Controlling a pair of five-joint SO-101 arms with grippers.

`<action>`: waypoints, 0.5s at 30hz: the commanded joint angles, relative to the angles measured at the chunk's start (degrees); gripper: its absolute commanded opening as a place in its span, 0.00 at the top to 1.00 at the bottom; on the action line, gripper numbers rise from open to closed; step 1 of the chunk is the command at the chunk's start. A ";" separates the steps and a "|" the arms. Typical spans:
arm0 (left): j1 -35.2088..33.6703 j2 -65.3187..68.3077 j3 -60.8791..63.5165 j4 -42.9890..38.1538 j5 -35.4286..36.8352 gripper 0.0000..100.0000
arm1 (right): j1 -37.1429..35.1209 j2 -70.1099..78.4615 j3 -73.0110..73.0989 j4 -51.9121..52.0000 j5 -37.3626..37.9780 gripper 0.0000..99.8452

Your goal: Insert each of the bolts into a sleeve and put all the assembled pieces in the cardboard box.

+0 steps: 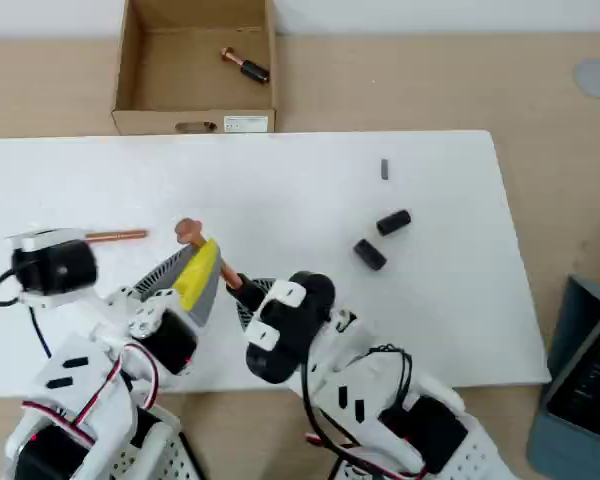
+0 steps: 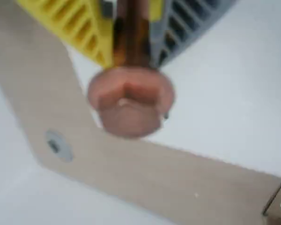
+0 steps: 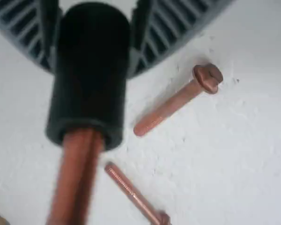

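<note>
Left gripper [image 2: 131, 56] grasps a bolt [image 2: 130, 105]; right gripper [image 3: 91, 65] grasps a black sleeve [image 3: 89, 93].
The bolt tip enters the sleeve; an assembled piece [image 1: 245, 64] lies in the cardboard box [image 1: 128, 60].

The ribbed left gripper [image 2: 131, 51] is yellow and grey, its bolt [image 2: 130, 101] copper, the sleeve [image 3: 89, 70] black, the board [image 1: 280, 180] white.

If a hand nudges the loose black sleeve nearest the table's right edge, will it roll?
Likely yes: the sleeve looks like a short round cylinder lying on its side on the flat table. It seems rigid and small, so probably light and easily knocked away.
</note>
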 commanded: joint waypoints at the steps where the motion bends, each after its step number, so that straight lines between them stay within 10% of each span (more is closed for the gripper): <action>1: 0.35 -0.04 0.88 -0.35 -1.49 1.00 | -0.48 -6.37 -3.03 -1.76 0.44 0.99; 15: 12.40 -0.04 -0.70 6.59 -2.29 1.00 | -0.40 -6.37 -2.86 -1.85 0.44 0.99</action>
